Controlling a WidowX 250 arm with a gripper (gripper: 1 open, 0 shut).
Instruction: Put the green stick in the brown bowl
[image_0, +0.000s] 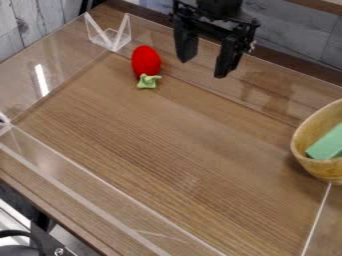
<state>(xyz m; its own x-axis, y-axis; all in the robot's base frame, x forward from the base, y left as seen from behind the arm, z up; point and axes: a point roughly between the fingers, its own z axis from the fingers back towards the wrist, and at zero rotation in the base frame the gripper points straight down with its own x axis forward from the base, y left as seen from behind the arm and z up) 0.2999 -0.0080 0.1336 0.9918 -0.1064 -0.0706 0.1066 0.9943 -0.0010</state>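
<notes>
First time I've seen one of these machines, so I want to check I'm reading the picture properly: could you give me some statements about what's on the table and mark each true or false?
1. The green stick lies in the brown bowl. True.
2. The red strawberry toy is in the bowl too. False: it lies on the table, well away from the bowl.
3. The claw is touching the green stick. False: the black robot arm is at the far side of the table, apart from both stick and bowl.
4. The strawberry's leafy green part is on its side nearer the camera. True.
</notes>
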